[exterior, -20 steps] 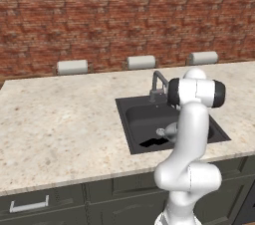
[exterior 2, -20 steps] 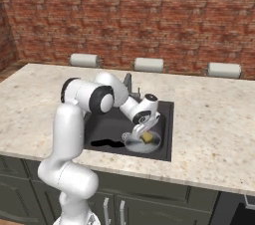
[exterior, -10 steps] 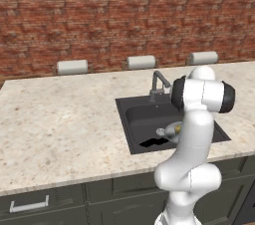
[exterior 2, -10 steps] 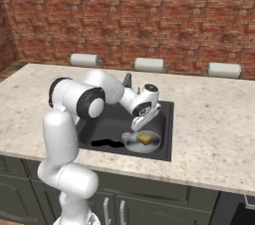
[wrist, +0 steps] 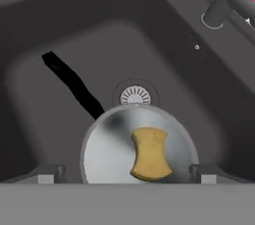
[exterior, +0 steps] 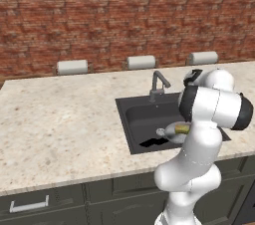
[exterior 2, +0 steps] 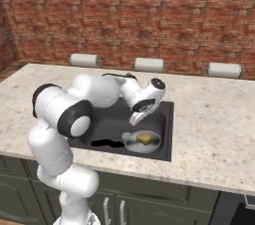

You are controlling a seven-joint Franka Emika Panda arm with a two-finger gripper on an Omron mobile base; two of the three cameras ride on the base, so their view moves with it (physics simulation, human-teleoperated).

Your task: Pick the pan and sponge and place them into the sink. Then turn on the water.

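Observation:
The black sink [exterior: 134, 114] [exterior 2: 107, 127] [wrist: 45, 109] is set into the counter. In it lies the grey pan [exterior: 169, 132] [exterior 2: 152, 144] [wrist: 107, 149], its black handle [wrist: 72, 82] pointing away from the drain [wrist: 135, 94]. The yellow-brown sponge [exterior: 182, 128] [exterior 2: 144, 138] [wrist: 149, 153] rests inside the pan. My gripper [exterior 2: 136, 118] [wrist: 127, 173] hangs open just above the pan and sponge, touching neither, with nothing between its fingers. The grey faucet [exterior: 158, 84] [wrist: 226, 0] stands at the sink's back edge. No water is in view.
Speckled beige counter [exterior: 60, 119] [exterior 2: 214, 129] spreads to both sides of the sink. Three pale stool backs stand in front of the brick wall. Dark cabinet fronts [exterior: 55, 201] run below the counter edge.
My gripper has opened, let go of the sponge into the pan, and lifted a little above it. The upper arm has swung back and lower.

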